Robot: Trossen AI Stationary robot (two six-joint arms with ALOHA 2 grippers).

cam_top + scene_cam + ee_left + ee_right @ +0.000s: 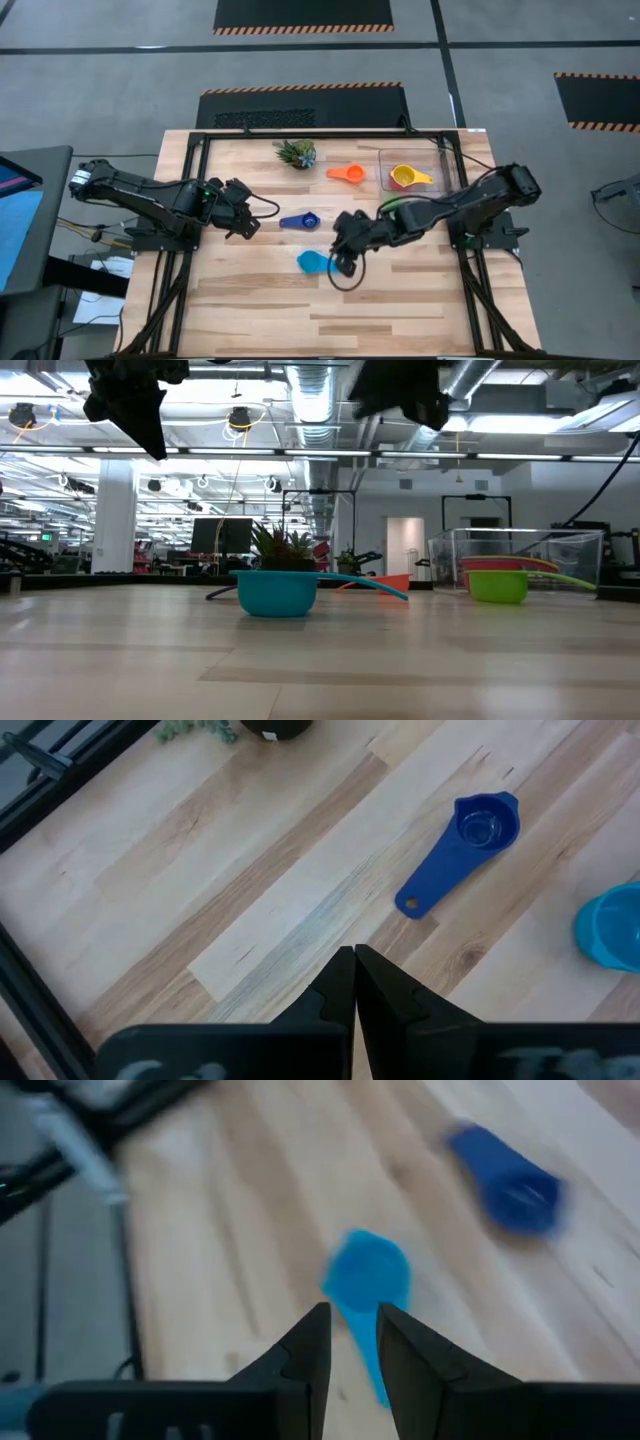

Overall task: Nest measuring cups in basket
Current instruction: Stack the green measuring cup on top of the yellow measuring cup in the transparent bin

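A light blue measuring cup [313,261] stands upright on the table, handle [372,586] pointing right. My right gripper [350,1330] hovers high above that handle, open by a narrow gap and touching nothing. A dark blue cup [300,221] lies just beyond it, and an orange cup [348,173] sits farther back. The clear basket [432,160] at the far right holds a yellow cup [406,177]. Through its wall [560,550], a red [500,566] cup shows; a green cup stands in front of the basket. My left gripper [354,965] is shut and raised over bare wood, left of the dark blue cup [470,845].
A small spiky potted plant [296,152] stands at the far middle of the table. A dark metal frame [200,140] runs along the table's far and side edges. Bare wood [330,320] fills the near half of the table.
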